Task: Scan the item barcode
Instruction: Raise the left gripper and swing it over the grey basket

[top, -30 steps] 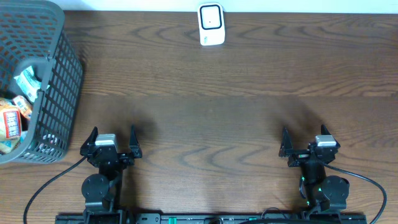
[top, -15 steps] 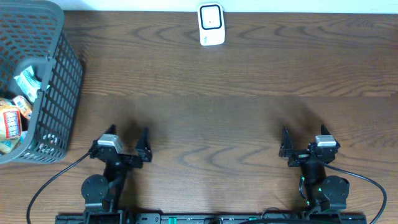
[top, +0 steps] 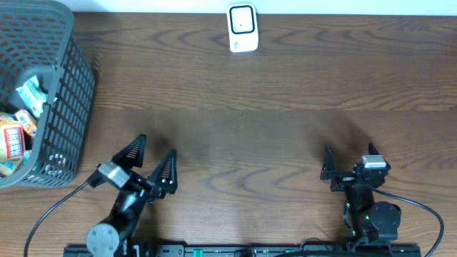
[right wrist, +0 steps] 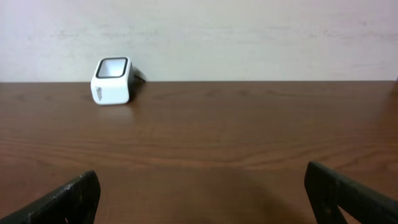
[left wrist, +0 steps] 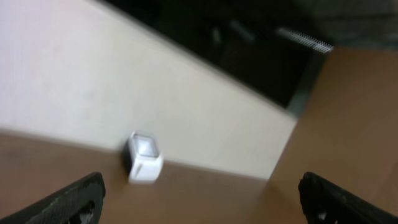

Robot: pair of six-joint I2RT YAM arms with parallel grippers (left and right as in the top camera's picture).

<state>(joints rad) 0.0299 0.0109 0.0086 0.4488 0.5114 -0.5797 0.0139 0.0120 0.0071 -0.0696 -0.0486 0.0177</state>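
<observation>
The packaged items (top: 13,139) lay heaped inside the dark mesh basket (top: 68,100) at the 9 o'clock edge of the wooden worktop (top: 285,114). Their labels were too small to read, and no barcode could be made out. The white scanner (top: 243,28) stood well apart from them at 12 o'clock, by the worktop's far edge. The left hand (top: 157,145) was near 7 o'clock, released, its fingers spread wide and angled toward 1 o'clock, grasping nothing. The basket's mesh wall stood between it and the items. Its own camera view was blurred and tilted. The right hand (top: 348,151) sat near 5 o'clock, likewise released and empty, pointing at 12 o'clock, with a black cable (top: 421,207) looping beside its base
</observation>
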